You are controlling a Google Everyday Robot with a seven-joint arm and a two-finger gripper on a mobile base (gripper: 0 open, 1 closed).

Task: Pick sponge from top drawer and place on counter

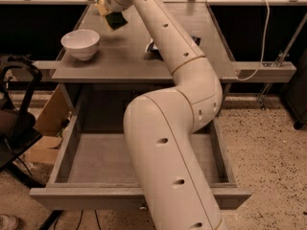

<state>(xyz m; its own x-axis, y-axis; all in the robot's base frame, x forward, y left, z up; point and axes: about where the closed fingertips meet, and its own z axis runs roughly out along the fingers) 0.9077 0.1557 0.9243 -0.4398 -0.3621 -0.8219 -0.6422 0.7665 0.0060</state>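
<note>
The gripper (pixel 111 13) pinches the sponge (pixel 117 20) tight between its fingers above the far left part of the counter (pixel 125 57).

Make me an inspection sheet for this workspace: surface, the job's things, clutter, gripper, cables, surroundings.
Surface: grey counter, carrying a bowl and a bag.
Job's things: sponge held in the air over the counter's far left, not set down; top drawer pulled open, partly hidden by the arm.
Clutter: white bowl on the left; snack bag mostly behind the arm.
Grippers: gripper above the counter's far left, jaws closed on the sponge.
Cables: white cable hanging at the right.
Surroundings: cardboard box and black chair at left; speckled floor.
</note>
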